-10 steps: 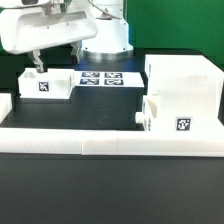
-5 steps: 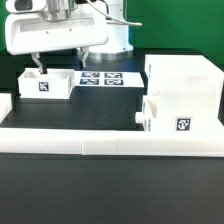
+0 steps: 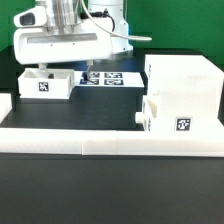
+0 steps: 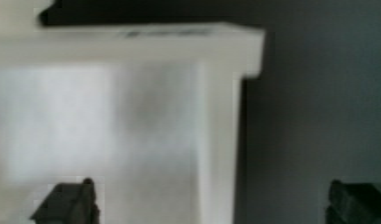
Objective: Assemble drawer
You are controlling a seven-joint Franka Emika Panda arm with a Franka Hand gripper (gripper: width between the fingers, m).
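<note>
A small white open-top tray [image 3: 42, 83] with a square tag stands at the exterior view's left. My gripper [image 3: 67, 70] hovers just above its right end, open and empty. In the wrist view the tray [image 4: 134, 110] is a blurred white block. My gripper [image 4: 212, 205] straddles the tray's edge there, with one fingertip [image 4: 64, 202] over the tray and the other over the dark table. The tall white housing [image 3: 186, 78] stands at the exterior view's right. A second tray [image 3: 176, 116] with a knob [image 3: 140, 119] sits at the housing's lower front.
The marker board [image 3: 106, 77] lies flat behind the gripper, between the tray and the housing. A long low white border bar [image 3: 110, 141] runs across the front, with a short piece at the left edge [image 3: 5, 106].
My gripper has moved toward the exterior view's right and a little lower, from over the tray's right half to its right end. The drawer parts have not moved.
</note>
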